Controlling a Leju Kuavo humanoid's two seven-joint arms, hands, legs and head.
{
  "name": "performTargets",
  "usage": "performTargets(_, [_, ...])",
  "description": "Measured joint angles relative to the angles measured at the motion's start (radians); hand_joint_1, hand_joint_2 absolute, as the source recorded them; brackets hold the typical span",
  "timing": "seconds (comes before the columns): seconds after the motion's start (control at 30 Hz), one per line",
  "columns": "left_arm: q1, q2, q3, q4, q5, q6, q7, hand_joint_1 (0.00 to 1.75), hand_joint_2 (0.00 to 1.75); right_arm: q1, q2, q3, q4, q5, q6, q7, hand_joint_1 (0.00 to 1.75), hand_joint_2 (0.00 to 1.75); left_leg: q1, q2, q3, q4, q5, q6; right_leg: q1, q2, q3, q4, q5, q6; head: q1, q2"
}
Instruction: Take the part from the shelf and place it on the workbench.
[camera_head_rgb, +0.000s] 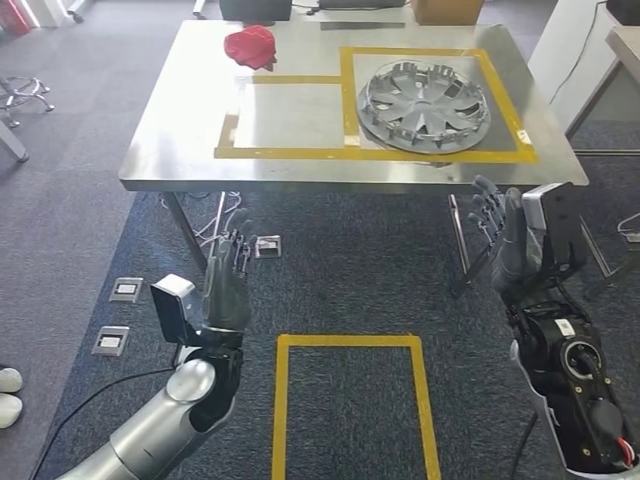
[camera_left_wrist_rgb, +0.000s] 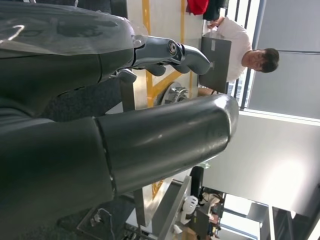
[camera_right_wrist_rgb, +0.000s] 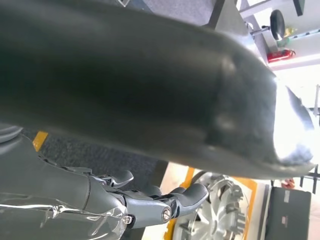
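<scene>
Part: silver wheel cover (camera_head_rgb: 424, 106) — lying flat on the steel surface (camera_head_rgb: 181, 150), inside the right yellow-taped square.
Left hand (camera_head_rgb: 226, 285): raised over the carpet, fingers spread, holding nothing.
Right hand (camera_head_rgb: 504, 238): raised near the surface edge — fingers apart, holding nothing.
Other: red cloth (camera_head_rgb: 250, 46) at the far left.

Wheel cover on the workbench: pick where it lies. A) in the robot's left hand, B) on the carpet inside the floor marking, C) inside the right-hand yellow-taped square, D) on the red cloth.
C: the wheel cover sits within the right taped square on the workbench.
</scene>
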Motion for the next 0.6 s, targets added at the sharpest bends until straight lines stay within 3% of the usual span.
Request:
performTargets(0.1, [0.002, 0.001, -0.001, 0.0, 0.001, 0.0, 0.0, 0.0, 0.0, -0.002, -0.002, 0.0, 0.001, 0.0, 0.0, 0.0, 0.0, 0.0, 0.003, 0.0, -0.006, -0.007, 0.006, -0.019, -0.002, -0.003, 0.002, -0.027, 0.024, -0.009, 0.004, 0.0])
performTargets(0.17, [0.002, 0.001, -0.002, 0.0, 0.001, 0.001, 0.0, 0.0, 0.0, -0.003, -0.002, 0.0, 0.001, 0.0, 0.001, 0.001, 0.0, 0.0, 0.002, 0.0, -0.032, 0.051, -0.053, -0.028, -0.009, -0.009, -0.007, -0.043, 0.045, -0.018, -0.005, 0.0])
performTargets(0.23, [0.004, 0.002, -0.002, 0.0, 0.001, 0.002, 0.001, 0.0, 0.0, -0.002, -0.002, 0.001, 0.001, 0.0, 0.001, 0.002, 0.0, 0.0, 0.007, 0.0, -0.08, 0.187, -0.141, -0.036, -0.009, -0.012, -0.03, -0.04, 0.06, -0.022, -0.019, 0.0])
performTargets(0.27, [0.006, 0.003, -0.003, 0.0, 0.001, 0.005, 0.003, 0.0, 0.0, 0.0, -0.002, 0.001, 0.001, 0.0, 0.002, 0.003, 0.0, 0.0, 0.009, 0.0, -0.099, 0.25, -0.167, -0.041, -0.009, -0.013, -0.043, -0.037, 0.066, -0.022, -0.023, 0.0])
performTargets(0.3, [0.008, 0.004, -0.003, 0.0, 0.001, 0.007, 0.005, 0.0, 0.0, 0.001, -0.002, 0.001, 0.001, 0.0, 0.002, 0.004, 0.0, 0.0, 0.011, 0.0, -0.104, 0.288, -0.17, -0.044, -0.01, -0.014, -0.056, -0.031, 0.072, -0.021, -0.028, 0.0])
performTargets(0.33, [0.009, 0.005, -0.003, 0.0, 0.001, 0.01, 0.008, 0.0, 0.0, 0.003, -0.002, 0.001, 0.001, 0.0, 0.003, 0.006, 0.0, 0.0, 0.014, 0.0, -0.091, 0.287, -0.153, -0.047, -0.011, -0.014, -0.069, -0.025, 0.077, -0.019, -0.032, 0.0])
performTargets(0.37, [0.01, 0.005, -0.004, -0.001, 0.0, 0.012, 0.011, 0.0, 0.0, 0.004, -0.002, 0.001, 0.001, 0.0, 0.003, 0.007, 0.0, 0.0, 0.016, 0.0, -0.06, 0.248, -0.124, -0.049, -0.012, -0.014, -0.082, -0.017, 0.081, -0.017, -0.036, 0.0])
performTargets(0.4, [0.01, 0.006, -0.004, -0.001, 0.0, 0.014, 0.013, 0.0, 0.0, 0.005, -0.002, 0.001, 0.0, 0.0, 0.004, 0.008, 0.0, 0.0, 0.017, 0.001, -0.017, 0.183, -0.101, -0.05, -0.014, -0.014, -0.093, -0.007, 0.083, -0.013, -0.04, 0.0])
performTargets(0.47, [0.01, 0.006, -0.004, -0.003, -0.002, 0.018, 0.016, 0.0, 0.0, 0.005, -0.002, 0.001, -0.001, 0.0, 0.007, 0.01, 0.0, 0.0, 0.014, -0.001, 0.057, 0.063, -0.091, -0.047, -0.015, -0.013, -0.115, 0.01, 0.088, -0.003, -0.047, 0.0])
performTargets(0.5, [0.011, 0.007, -0.004, -0.005, -0.003, 0.02, 0.017, 0.0, 0.0, 0.005, -0.002, 0.001, -0.002, 0.0, 0.008, 0.011, 0.0, 0.0, 0.011, -0.002, 0.073, 0.031, -0.097, -0.043, -0.014, -0.013, -0.121, 0.015, 0.091, 0.003, -0.048, 0.0])
performTargets(0.6, [0.018, 0.008, -0.005, -0.009, -0.005, 0.028, 0.021, 0.0, 0.0, 0.007, -0.002, 0.001, -0.003, 0.0, 0.011, 0.015, 0.0, 0.0, 0.008, -0.003, 0.07, 0.016, -0.09, -0.02, -0.017, -0.01, -0.129, 0.017, 0.099, 0.024, -0.045, 0.0])
